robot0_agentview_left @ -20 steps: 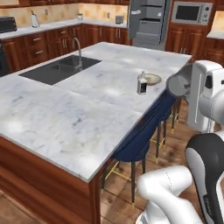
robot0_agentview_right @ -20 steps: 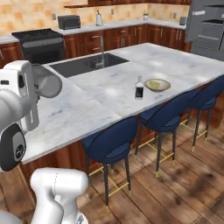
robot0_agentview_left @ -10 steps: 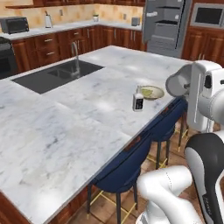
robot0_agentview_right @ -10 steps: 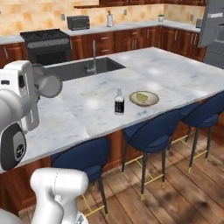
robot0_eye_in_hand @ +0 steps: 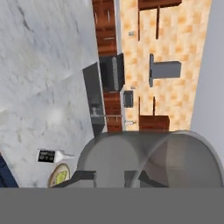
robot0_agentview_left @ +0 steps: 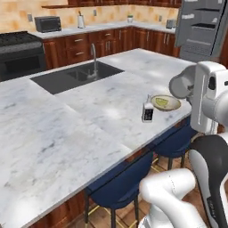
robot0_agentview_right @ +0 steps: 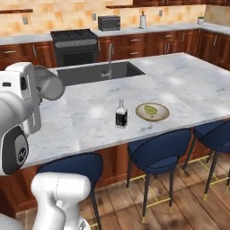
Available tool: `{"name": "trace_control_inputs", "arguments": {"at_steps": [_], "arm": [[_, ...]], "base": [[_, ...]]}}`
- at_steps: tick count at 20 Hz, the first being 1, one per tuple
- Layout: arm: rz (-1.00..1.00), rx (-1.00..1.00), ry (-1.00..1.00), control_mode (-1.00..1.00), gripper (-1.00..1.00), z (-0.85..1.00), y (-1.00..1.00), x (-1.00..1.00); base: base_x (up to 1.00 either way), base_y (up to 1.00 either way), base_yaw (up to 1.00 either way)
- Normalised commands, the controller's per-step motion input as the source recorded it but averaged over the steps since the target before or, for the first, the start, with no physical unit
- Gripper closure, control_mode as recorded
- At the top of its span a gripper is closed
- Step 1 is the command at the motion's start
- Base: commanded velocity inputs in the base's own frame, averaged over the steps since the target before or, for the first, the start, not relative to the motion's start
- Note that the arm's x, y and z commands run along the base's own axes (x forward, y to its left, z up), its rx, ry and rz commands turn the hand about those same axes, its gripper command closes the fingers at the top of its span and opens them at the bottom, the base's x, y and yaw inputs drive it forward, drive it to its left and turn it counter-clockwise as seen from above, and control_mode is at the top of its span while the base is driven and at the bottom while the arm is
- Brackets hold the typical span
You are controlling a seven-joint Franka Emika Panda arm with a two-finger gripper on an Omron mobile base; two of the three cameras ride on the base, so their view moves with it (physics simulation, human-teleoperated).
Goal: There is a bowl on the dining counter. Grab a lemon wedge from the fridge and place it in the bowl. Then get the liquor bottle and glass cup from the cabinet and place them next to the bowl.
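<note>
A marble-topped bench (robot0_agentview_left: pixel 67 129) fills most of the left base view, with a dark sink (robot0_agentview_left: pixel 75 76) and its faucet (robot0_agentview_left: pixel 94 60) set into the far side. Near the bench's right edge stands an upright liquor bottle (robot0_agentview_left: pixel 148 109), just beside a shallow bowl (robot0_agentview_left: pixel 165 103) holding a lemon wedge (robot0_agentview_left: pixel 163 101). At the right, the white arm holds a grey glass cup (robot0_agentview_left: pixel 181 84) up above the bench edge. Blue stools (robot0_agentview_left: pixel 122 185) sit under the overhang. A black stove (robot0_agentview_left: pixel 20 53) and a microwave (robot0_agentview_left: pixel 48 23) line the back wall.
</note>
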Motion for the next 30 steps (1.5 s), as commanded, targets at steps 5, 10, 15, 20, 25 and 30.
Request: {"name": "trace_control_inputs", "arguments": {"at_steps": [5, 10, 15, 20, 25, 30], "arm": [[0.0, 0.0, 0.0, 1.0, 1.0, 0.0, 0.0, 0.0], [0.0, 0.0, 0.0, 1.0, 1.0, 0.0, 0.0, 0.0], [0.0, 0.0, 0.0, 1.0, 1.0, 0.0, 0.0, 0.0], [0.0, 0.0, 0.0, 1.0, 1.0, 0.0, 0.0, 0.0], [0.0, 0.0, 0.0, 1.0, 1.0, 0.0, 0.0, 0.0], [0.0, 0.0, 0.0, 1.0, 1.0, 0.0, 0.0, 0.0]], "base": [[0.48, -0.68, 0.29], [0.0, -0.99, 0.23], [0.0, -0.92, 0.25], [0.0, -0.84, 0.28], [0.0, -0.73, 0.32], [0.03, -0.72, 0.32]]}}
